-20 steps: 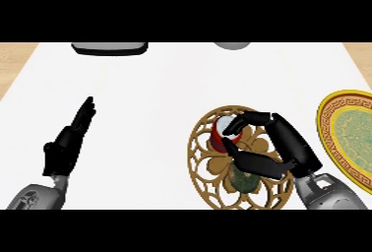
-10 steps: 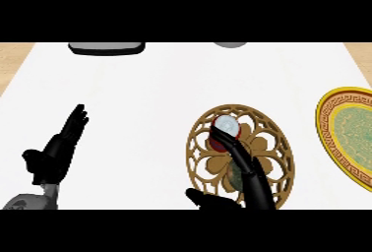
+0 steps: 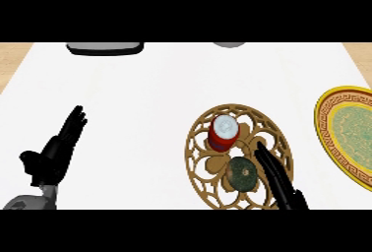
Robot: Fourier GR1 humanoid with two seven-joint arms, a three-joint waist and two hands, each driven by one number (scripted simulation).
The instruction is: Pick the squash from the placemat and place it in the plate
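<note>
The squash point(image 3: 242, 173), dark green and round, lies on the lower part of the gold openwork placemat point(image 3: 205, 170). The right hand point(image 3: 274, 176) enters from the lower edge; its fingers are straight, released, and the squash sits just beside them on their left, with a small gap between. A red can with a white top point(image 3: 224, 132) stands beyond the fingertips. The plate point(image 3: 324, 128) lies well apart, to the fingers' right. The left hand point(image 3: 56, 152) rests at the left, released, fingers straight.
</note>
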